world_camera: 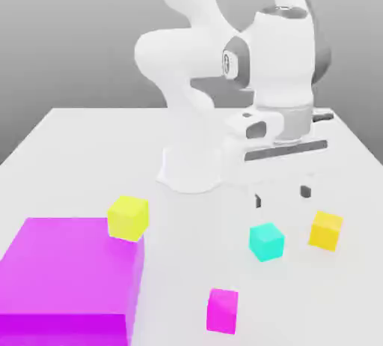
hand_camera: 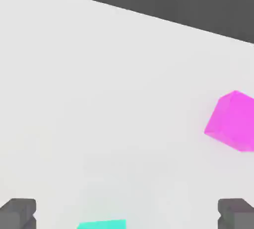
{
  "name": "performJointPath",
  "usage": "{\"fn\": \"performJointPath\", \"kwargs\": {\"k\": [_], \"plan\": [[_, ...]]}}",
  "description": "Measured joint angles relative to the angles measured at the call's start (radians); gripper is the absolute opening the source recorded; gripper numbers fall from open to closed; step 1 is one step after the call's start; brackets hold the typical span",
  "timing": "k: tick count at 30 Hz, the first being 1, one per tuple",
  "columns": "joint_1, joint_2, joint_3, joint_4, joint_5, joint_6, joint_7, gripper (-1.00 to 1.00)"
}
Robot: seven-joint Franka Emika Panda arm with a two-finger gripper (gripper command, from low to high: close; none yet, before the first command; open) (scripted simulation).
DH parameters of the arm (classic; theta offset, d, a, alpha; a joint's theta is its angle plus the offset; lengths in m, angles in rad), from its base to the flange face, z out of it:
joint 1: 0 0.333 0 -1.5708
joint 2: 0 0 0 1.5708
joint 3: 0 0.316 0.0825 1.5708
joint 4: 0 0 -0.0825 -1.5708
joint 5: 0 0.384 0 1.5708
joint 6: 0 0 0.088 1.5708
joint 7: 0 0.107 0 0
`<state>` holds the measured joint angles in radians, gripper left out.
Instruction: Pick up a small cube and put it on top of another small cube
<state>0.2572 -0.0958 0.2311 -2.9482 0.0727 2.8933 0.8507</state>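
The small cyan cube (world_camera: pixel 266 241) rests on the white table, right of centre in the exterior view. In the hand view a strip of the cyan cube (hand_camera: pixel 101 224) shows between the two dark fingertips (hand_camera: pixel 18 213). My gripper (world_camera: pixel 281 195) hangs open a little above and behind that cube, holding nothing. A small magenta cube (world_camera: pixel 222 310) lies near the table's front edge; the magenta cube (hand_camera: pixel 232 120) also shows in the hand view. An orange-yellow cube (world_camera: pixel 326 230) sits just to the cyan cube's right in the exterior view.
A large flat magenta block (world_camera: pixel 67 277) fills the front left of the exterior view, with a yellow cube (world_camera: pixel 128 217) at its far right corner. The arm's white base (world_camera: pixel 191 165) stands behind the cubes. The table (world_camera: pixel 90 150) is white.
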Motion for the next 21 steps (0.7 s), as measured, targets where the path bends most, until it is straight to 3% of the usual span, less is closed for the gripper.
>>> {"fn": "performJointPath", "kwargs": {"k": [2, 4, 7, 8, 16, 21], "plan": [[0.006, 0.108, -0.011, -0.007, -0.09, 0.083, 0.066, 0.0], [0.062, 0.189, -0.088, 0.002, -0.173, 0.148, 0.125, 0.0], [0.177, 0.3, -0.208, 0.02, -0.207, 0.24, 0.154, 0.0], [0.198, 0.323, -0.228, 0.023, -0.207, 0.259, 0.155, -1.0], [0.185, 0.299, -0.214, 0.019, -0.205, 0.24, 0.153, -1.0], [0.153, 0.13, -0.145, -0.012, -0.079, 0.101, 0.062, -1.0]]}}
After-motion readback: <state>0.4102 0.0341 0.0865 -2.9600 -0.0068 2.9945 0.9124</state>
